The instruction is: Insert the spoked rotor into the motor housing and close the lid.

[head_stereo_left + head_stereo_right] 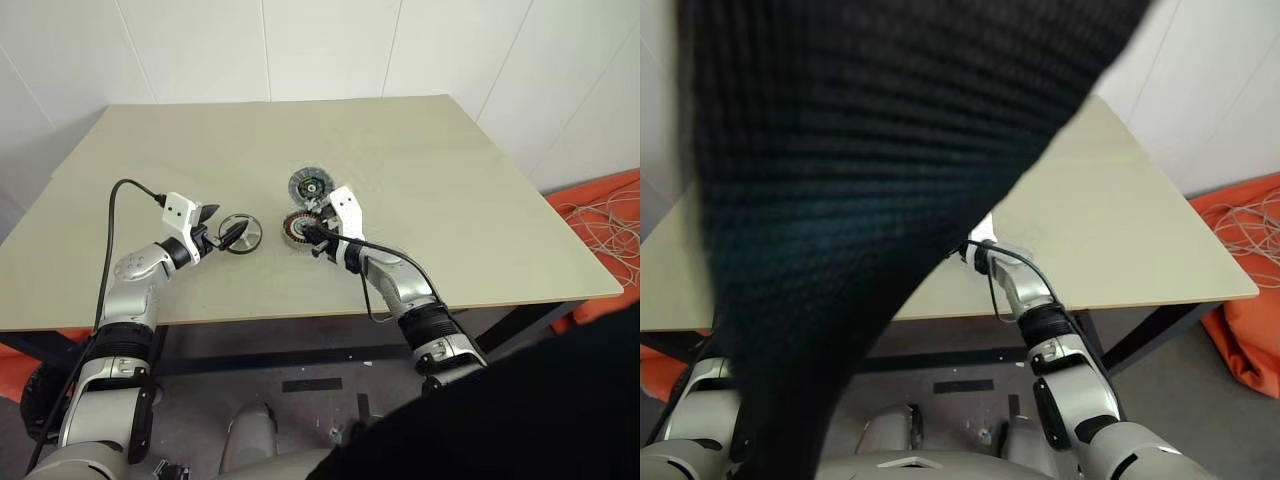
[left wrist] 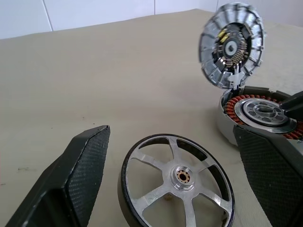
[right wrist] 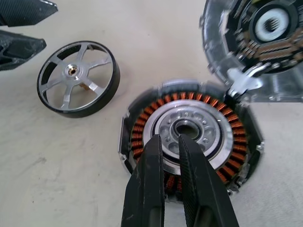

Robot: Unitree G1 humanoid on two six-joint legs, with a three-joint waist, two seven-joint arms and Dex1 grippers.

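The spoked rotor [image 2: 177, 182] lies flat on the table, a dark ring with silver spokes and a small brass hub. My left gripper [image 2: 171, 137] is open, one finger on each side of the rotor and apart from it. To the rotor's right sits the motor housing [image 3: 189, 132], with orange-brown coil windings around a hollow silver centre. The lid [image 2: 232, 45], a shiny silver disc, stands tilted up from the housing's far edge. My right gripper [image 3: 171, 139] is shut, its fingertips over the housing's silver centre with nothing seen between them.
The beige table [image 1: 420, 160] has bare room behind and to both sides of the parts; its front edge [image 1: 300, 312] runs just below the arms. Orange padding with pale cables [image 1: 600, 215] lies on the floor at right. Dark cloth [image 1: 870, 150] covers much of the right eye view.
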